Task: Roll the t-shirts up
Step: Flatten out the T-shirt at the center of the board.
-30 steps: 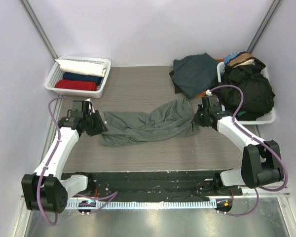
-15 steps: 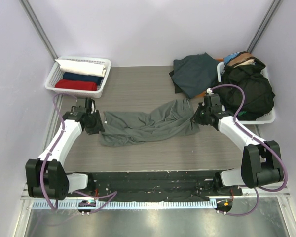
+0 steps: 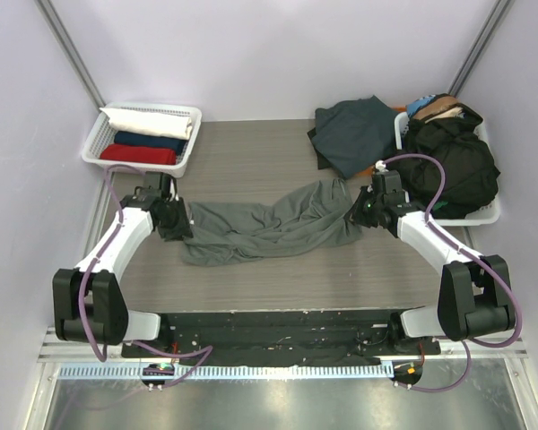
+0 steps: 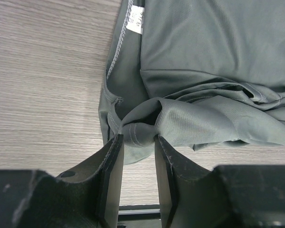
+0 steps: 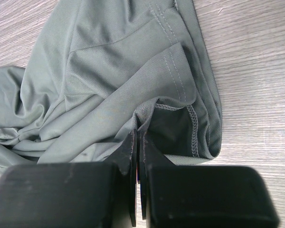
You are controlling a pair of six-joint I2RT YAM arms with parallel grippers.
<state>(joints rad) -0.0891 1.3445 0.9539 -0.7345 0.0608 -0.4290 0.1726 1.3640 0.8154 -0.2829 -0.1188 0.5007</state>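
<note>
A grey-green t-shirt (image 3: 269,228) lies crumpled and stretched across the middle of the table. My left gripper (image 3: 177,224) is at its left end. In the left wrist view, the left gripper (image 4: 138,137) is part open at a bunched fold of the t-shirt (image 4: 204,57), and the fabric sits at the top of the gap between the fingertips. My right gripper (image 3: 359,213) is at the shirt's right end. In the right wrist view, the right gripper (image 5: 139,130) pinches thin fabric beside the stitched hem of the t-shirt (image 5: 99,71).
A white basket (image 3: 91,148) at the back left holds rolled white, navy and red shirts. A dark teal shirt (image 3: 354,134) lies loose at the back right. Beside it, another white basket (image 3: 489,215) is heaped with a black shirt (image 3: 453,166) and other clothes.
The left arm has swung further in over the table, and its gripper has shifted slightly right and away, still on the shirt's left end. The right arm has barely moved.
</note>
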